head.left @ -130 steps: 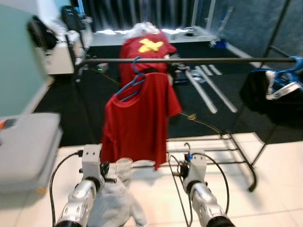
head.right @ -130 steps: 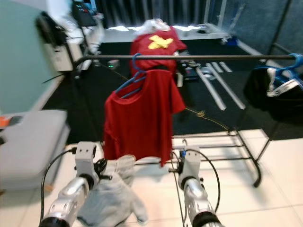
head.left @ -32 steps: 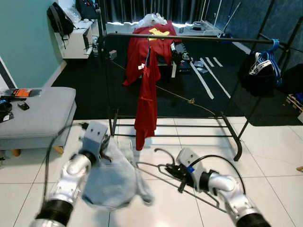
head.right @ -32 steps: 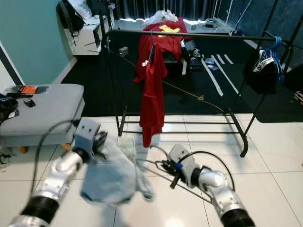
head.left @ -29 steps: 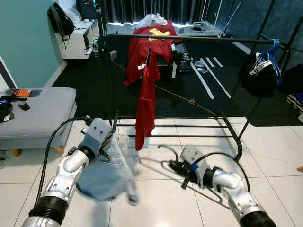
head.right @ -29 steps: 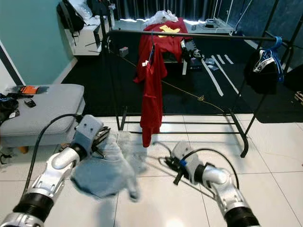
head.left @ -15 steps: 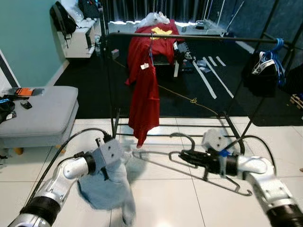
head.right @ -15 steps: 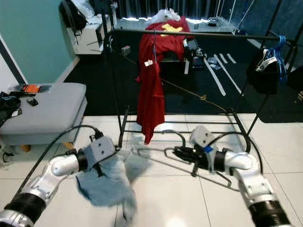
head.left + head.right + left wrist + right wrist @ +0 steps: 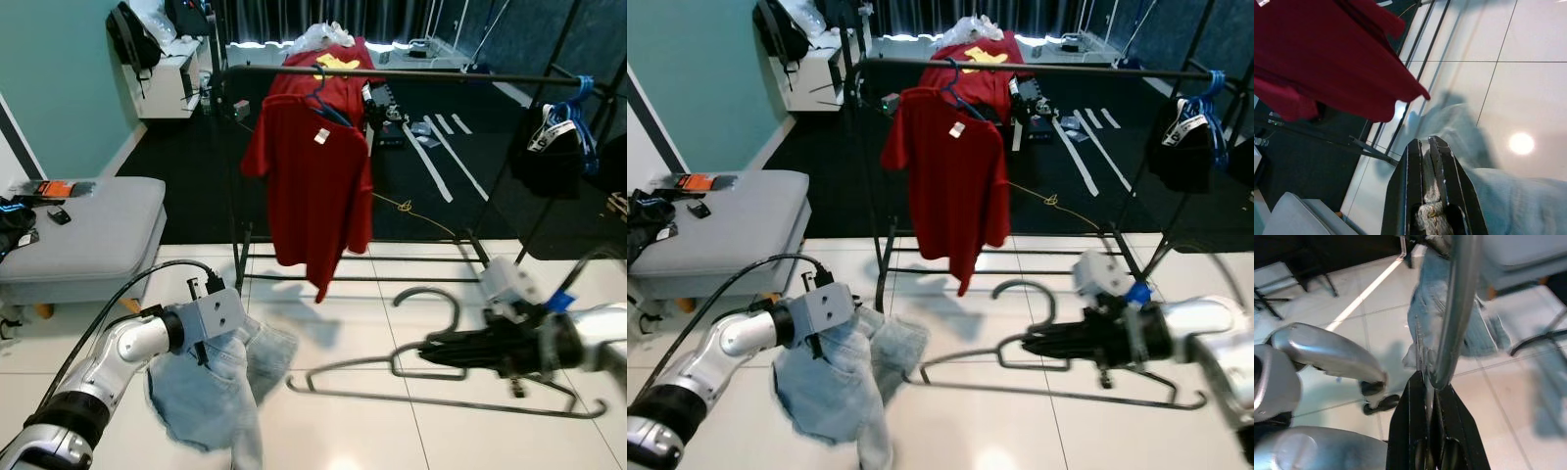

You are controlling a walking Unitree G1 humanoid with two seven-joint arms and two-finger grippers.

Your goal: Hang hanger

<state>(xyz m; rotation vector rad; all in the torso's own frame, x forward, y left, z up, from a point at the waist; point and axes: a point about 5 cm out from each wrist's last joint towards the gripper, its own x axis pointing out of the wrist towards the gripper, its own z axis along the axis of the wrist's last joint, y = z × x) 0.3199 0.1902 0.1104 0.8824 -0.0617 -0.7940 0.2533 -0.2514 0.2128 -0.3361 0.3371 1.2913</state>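
The right gripper [image 9: 431, 350], clamped on the hanger [image 9: 446, 377], has been swung out to 4 o'clock, away from the jeans [image 9: 211, 387] pinched in the left gripper [image 9: 204, 345], so hanging can be tried.

A dark metal hanger [image 9: 431, 377] with a curved hook is held upright above the floor, pinched at its neck between the closed fingers of the right end effector [image 9: 431, 351]. Its hook curls up just beyond the fingertips, and its long triangular frame stretches out to both sides below them.
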